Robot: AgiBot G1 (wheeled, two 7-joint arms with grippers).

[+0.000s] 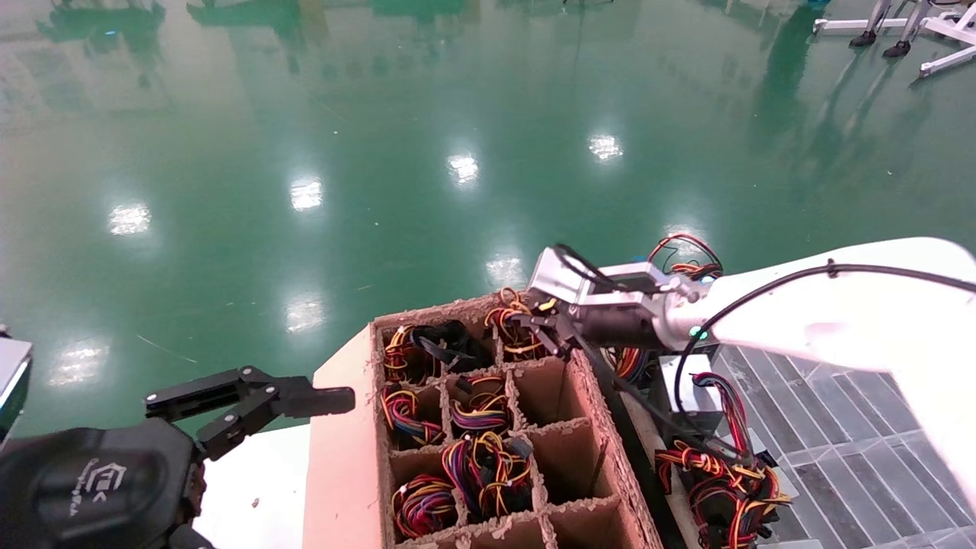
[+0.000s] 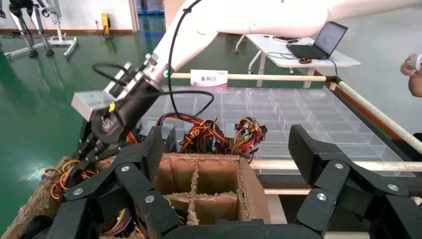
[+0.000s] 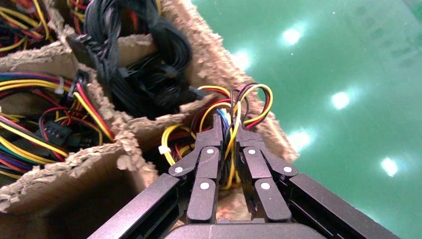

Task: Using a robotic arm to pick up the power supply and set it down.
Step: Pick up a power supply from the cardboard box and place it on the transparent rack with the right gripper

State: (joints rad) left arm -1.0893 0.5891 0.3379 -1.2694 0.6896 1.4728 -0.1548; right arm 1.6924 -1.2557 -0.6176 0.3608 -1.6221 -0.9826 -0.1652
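My right gripper (image 1: 546, 332) (image 3: 227, 125) hangs over the far right cell of a divided cardboard box (image 1: 343, 427). It is shut on a loop of yellow, red, black and blue wires (image 3: 244, 102) (image 1: 509, 319) that rises out of that cell. These are the power supply's wires; its grey body is hidden down in the cell. In the left wrist view the white robotic arm (image 2: 239, 22) reaches down to the same corner. My left gripper (image 1: 305, 404) (image 2: 226, 149) is parked open near the box's left side and holds nothing.
Other cells hold wire bundles (image 1: 488, 457), some with purple and blue strands; several cells are bare. To the right, more grey units with red and yellow wires (image 1: 717, 465) (image 2: 214, 134) lie in a clear compartment tray (image 1: 839, 450) (image 2: 308, 114). Green floor lies beyond.
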